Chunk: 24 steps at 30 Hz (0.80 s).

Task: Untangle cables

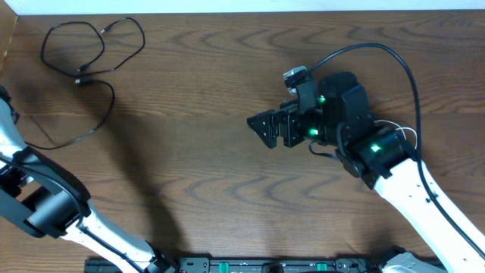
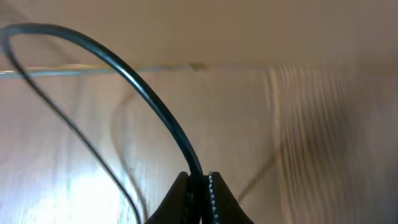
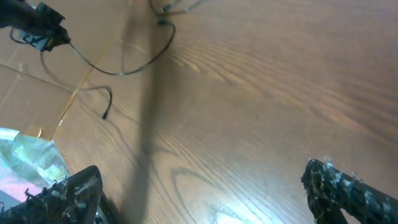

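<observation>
A thin black cable point(image 2: 158, 109) is being pinched right at the tips of the left gripper point(image 2: 200, 179). The jaws are being pressed fully together on it, so no gap is showing. From the fingertips the cord is being arched up and off to the left in the left wrist view. A thinner, blurrier stretch is being trailed back down below that arch, with the wooden table point(image 2: 311, 124) behind it all.

The right gripper point(image 1: 261, 127) is being held wide open, and nothing is being gripped or touched by it. In the right wrist view only bare wood is being framed between its two fingers point(image 3: 71, 193). The cables are lying well apart from it, far out ahead of those fingertips.

A second black cable point(image 1: 91, 45) is lying out there in a loose open loop, flat on the wood and not knotted. Whether it's touching the pinched cord where their ends are coming close can't be told. A short plug end point(image 3: 106, 115) is also lying just beyond the left fingertips. Which cord it belongs to can't be told either.
</observation>
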Tool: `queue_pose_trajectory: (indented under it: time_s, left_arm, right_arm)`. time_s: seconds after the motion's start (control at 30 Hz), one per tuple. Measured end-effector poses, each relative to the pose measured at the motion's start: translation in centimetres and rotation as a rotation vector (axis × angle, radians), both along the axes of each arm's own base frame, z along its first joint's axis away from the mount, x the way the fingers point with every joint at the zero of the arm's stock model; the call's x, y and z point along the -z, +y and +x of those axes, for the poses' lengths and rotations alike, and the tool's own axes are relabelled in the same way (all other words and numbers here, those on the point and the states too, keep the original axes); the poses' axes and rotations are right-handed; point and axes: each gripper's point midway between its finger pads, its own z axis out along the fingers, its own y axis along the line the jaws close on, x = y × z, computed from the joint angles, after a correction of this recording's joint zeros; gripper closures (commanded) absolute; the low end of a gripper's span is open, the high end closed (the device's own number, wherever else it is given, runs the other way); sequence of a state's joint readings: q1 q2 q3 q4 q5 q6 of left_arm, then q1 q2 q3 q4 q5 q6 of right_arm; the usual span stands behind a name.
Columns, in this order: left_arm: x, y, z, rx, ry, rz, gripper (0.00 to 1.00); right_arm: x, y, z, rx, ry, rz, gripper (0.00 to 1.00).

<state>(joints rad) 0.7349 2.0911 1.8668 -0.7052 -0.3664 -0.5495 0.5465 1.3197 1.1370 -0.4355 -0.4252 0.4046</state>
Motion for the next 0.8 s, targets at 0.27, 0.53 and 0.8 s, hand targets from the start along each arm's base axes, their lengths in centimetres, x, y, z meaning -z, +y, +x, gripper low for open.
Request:
queue_pose_trajectory:
  time_s: [0.27,0.53,0.8]
  left_arm:
    - [5.1,-3.3,3.2,0.306,0.031,-0.202,0.92]
    - [5.4,-7.4,7.1,0.519,0.001,-0.253,0.77]
    - [5.4,-11.0,9.8,0.639,0.009,-0.256,0.11]
  right_arm:
    - [0.8,0.2,0.2,0.009,0.031,-0.003,0.01]
    - [0.7,0.2,0.3,0.018,0.043,0.006,0.01]
    - [0.7,0.5,-0.2,-0.006,0.058,0.022,0.01]
